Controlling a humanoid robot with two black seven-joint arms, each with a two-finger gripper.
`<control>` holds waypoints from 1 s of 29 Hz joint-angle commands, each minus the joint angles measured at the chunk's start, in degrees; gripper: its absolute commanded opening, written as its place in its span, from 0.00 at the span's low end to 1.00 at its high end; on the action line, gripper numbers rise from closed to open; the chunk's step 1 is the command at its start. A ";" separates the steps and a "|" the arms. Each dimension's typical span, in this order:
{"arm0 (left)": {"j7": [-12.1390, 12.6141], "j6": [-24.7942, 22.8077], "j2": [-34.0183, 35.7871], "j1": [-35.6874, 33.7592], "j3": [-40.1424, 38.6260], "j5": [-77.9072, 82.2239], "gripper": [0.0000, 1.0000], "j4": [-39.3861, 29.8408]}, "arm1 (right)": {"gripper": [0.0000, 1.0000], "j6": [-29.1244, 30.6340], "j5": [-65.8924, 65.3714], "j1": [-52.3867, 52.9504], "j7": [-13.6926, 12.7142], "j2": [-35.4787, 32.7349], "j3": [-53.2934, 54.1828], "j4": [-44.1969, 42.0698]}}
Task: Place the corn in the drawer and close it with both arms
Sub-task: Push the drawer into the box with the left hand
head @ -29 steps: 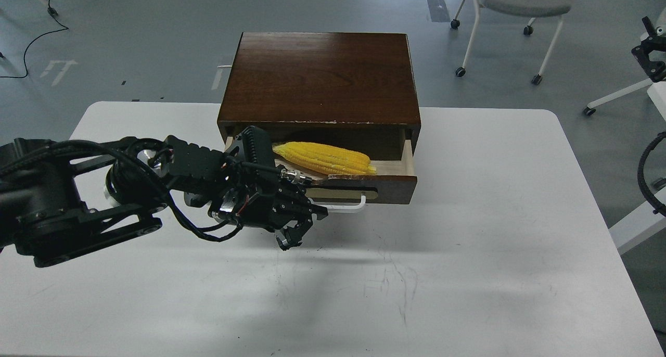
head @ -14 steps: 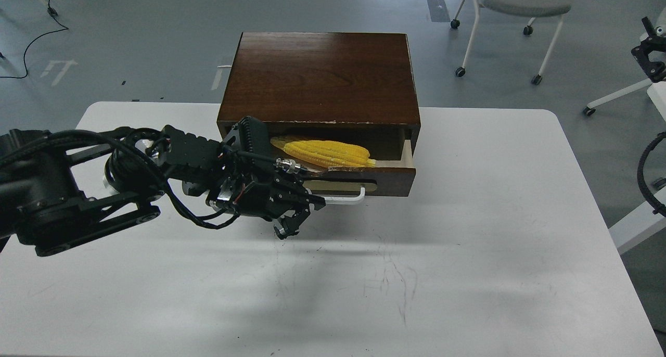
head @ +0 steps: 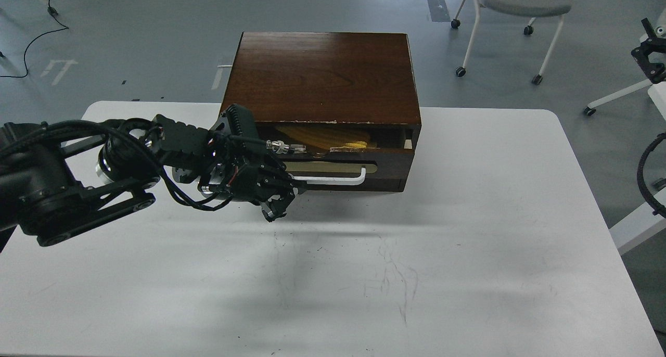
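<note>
The black claw fingers (head: 274,209) of the left arm (head: 73,185) hang well above the white worktop (head: 468,253); whether they are apart or together cannot be told. The arm's wrist presses against the left part of the dark brown wooden drawer front (head: 387,167), beside its white bar handle (head: 333,179). The drawer is nearly shut. Inside, the bright yellow corn cob (head: 333,136) lies lengthwise, left to right, behind and right of the fingers. The right arm is out of sight, so the left is nearer.

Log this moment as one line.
phase: closing drawer | drawer: nearly shut, narrow gap | corn: inside, partly visible | left gripper: at drawer front, left of handle, state unclear | right gripper: out of view
</note>
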 commanded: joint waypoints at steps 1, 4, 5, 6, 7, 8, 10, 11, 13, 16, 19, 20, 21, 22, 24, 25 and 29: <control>-0.06 0.02 -0.58 0.01 0.02 -0.02 0.00 1.25 | 1.00 0.01 -0.08 -0.08 -0.04 -0.07 0.01 0.01; -0.15 0.02 -0.58 -0.17 0.02 -0.02 0.00 2.39 | 1.00 0.01 0.00 -0.17 0.05 -0.16 0.01 0.01; -0.15 0.02 -0.58 -0.26 -0.07 -0.02 0.00 2.74 | 1.00 0.01 -0.08 -0.17 -0.04 -0.16 0.01 0.01; -0.15 0.02 -0.58 -0.43 -0.07 -0.02 0.00 2.84 | 1.00 0.01 -0.08 -0.26 -0.04 -0.16 0.01 0.01; -0.24 0.02 -0.58 -0.69 -0.07 -0.02 0.00 2.92 | 1.00 0.01 -0.08 -0.26 0.05 -0.16 0.01 0.01; -0.24 0.02 -0.58 -0.96 -0.07 -0.02 0.00 3.27 | 1.00 0.01 -0.08 -0.35 0.05 -0.16 0.01 0.01; -0.24 0.02 -0.58 -1.13 -0.07 -0.02 0.00 3.54 | 1.00 0.01 -0.08 -0.35 -0.04 -0.16 -0.08 0.01; -0.24 0.02 -0.58 -1.22 -0.07 -0.02 0.00 4.06 | 1.00 0.01 -0.08 -0.35 0.05 -0.07 -0.08 0.01; -0.24 0.02 -0.84 -1.31 -0.07 -0.02 0.00 4.59 | 1.00 0.01 -0.08 -0.35 0.05 -0.07 -0.08 0.01; -0.24 0.02 -0.93 -1.40 -0.07 -0.02 0.00 5.03 | 1.00 0.01 -0.08 -0.35 0.05 -0.07 0.01 0.01; -0.24 0.02 -0.93 -1.40 -0.16 -0.02 0.00 5.03 | 1.00 0.01 -0.08 -0.35 0.05 -0.07 0.01 0.01; -0.24 0.02 -0.93 -1.40 -0.07 -0.02 0.00 5.03 | 1.00 0.01 -0.08 -0.35 0.05 -0.07 0.01 0.01; -0.24 0.02 -0.93 -1.40 -0.07 -0.02 0.00 5.03 | 1.00 0.01 -0.08 -0.44 0.05 -0.16 -0.08 0.01; -0.24 0.02 -0.93 -1.40 -0.07 -0.02 0.00 5.03 | 1.00 0.01 -0.08 -0.44 0.05 -0.16 0.01 0.01; -0.24 0.02 -0.85 -1.40 -0.07 -0.02 0.00 5.03 | 1.00 0.01 -0.08 -0.44 0.05 -0.24 -0.08 0.01; -0.24 0.02 -0.85 -1.40 -0.07 -0.02 0.00 5.12 | 1.00 0.01 -0.08 -0.52 0.05 -0.24 -0.08 0.01; -0.24 0.02 -0.93 -1.84 -0.24 -0.02 0.00 5.21 | 1.00 0.01 -0.08 -0.52 0.05 -0.42 -0.08 0.01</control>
